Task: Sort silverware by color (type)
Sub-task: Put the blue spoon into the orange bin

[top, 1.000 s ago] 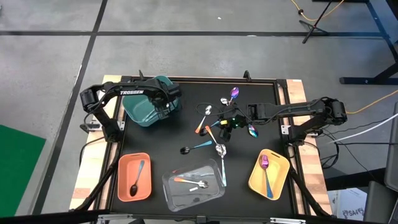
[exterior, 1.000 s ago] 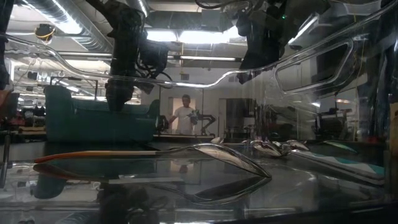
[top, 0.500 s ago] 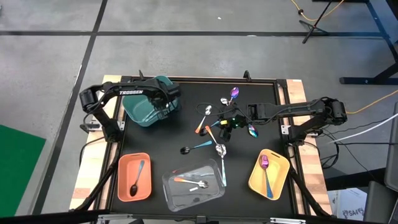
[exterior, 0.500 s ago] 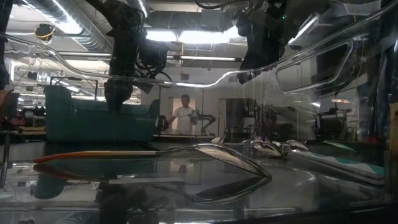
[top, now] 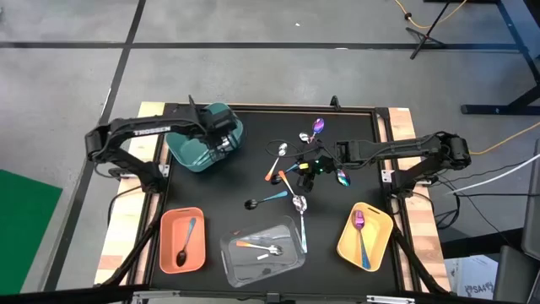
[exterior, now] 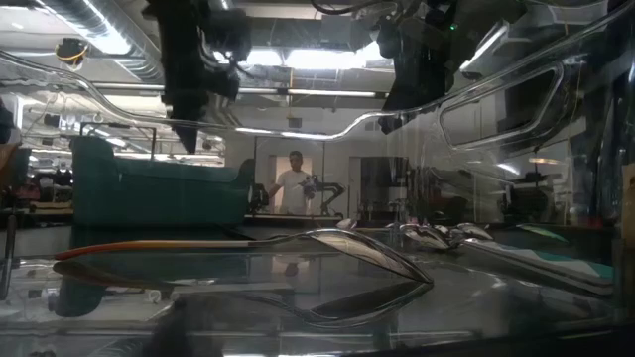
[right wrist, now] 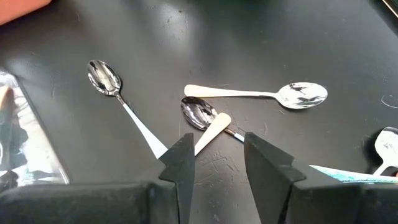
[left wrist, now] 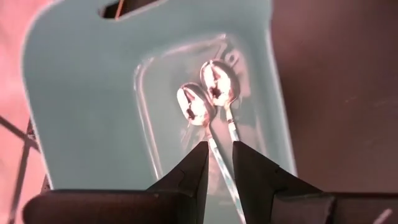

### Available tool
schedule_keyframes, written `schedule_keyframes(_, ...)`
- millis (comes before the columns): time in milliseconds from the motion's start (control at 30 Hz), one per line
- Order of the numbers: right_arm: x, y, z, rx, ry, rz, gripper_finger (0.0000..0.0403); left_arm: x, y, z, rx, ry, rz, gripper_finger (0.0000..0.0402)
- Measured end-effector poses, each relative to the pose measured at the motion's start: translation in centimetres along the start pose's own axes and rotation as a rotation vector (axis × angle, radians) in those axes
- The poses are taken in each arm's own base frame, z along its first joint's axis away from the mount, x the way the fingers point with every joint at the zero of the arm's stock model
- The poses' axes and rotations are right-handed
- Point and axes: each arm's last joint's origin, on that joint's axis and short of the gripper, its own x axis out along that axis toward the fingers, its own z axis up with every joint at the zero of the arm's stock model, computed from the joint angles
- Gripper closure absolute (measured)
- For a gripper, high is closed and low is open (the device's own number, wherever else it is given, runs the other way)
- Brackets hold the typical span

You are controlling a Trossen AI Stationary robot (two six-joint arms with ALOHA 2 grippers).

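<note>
My left gripper point(left wrist: 216, 149) hangs above the teal bin point(top: 196, 150), its fingers a narrow gap apart with nothing between them. Two silver-bowled spoons point(left wrist: 205, 99) lie side by side on the bin's floor point(left wrist: 93, 93). My right gripper point(right wrist: 217, 143) stands open over the loose silverware point(top: 291, 169) in the middle of the table. Below it lie a pale-handled spoon point(right wrist: 205, 121), a second pale-handled spoon point(right wrist: 273, 94) and a silver spoon point(right wrist: 104, 76). A black-bowled spoon with a teal handle point(top: 263, 200) lies nearer the front.
A salmon bin point(top: 166, 253) at the front left holds a dark spoon. A clear bin point(top: 240, 266) at the front middle holds orange-handled spoons, and a yellow bin point(top: 378, 228) at the front right holds a purple one. In the low view a person point(exterior: 295, 183) stands beyond the table.
My left gripper has risen out of the teal bin and drawn back a little toward the table's left edge. The right arm has kept still.
</note>
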Motion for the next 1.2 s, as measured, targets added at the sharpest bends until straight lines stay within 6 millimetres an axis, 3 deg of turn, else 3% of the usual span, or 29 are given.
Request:
schedule_keyframes(300, 0.1, 0.2, 0.5, 0.000, -0.047, 0.016, 0.0276, -3.7, -1.4, -1.0, -0.072, -0.177, -0.045, 0.0335)
schedule_keyframes(667, 0.3, 1.1, 1.7, -0.149, -0.154, 0.219, 0.0276, -5.4, -4.3, -0.7, -0.040, -0.318, -0.120, 0.0335)
schedule_keyframes(1200, 6.8, 2.0, 0.0, -0.371, -0.037, 0.376, 0.0276, -7.0, -7.1, -0.3, 0.011, -0.468, -0.201, 0.0335)
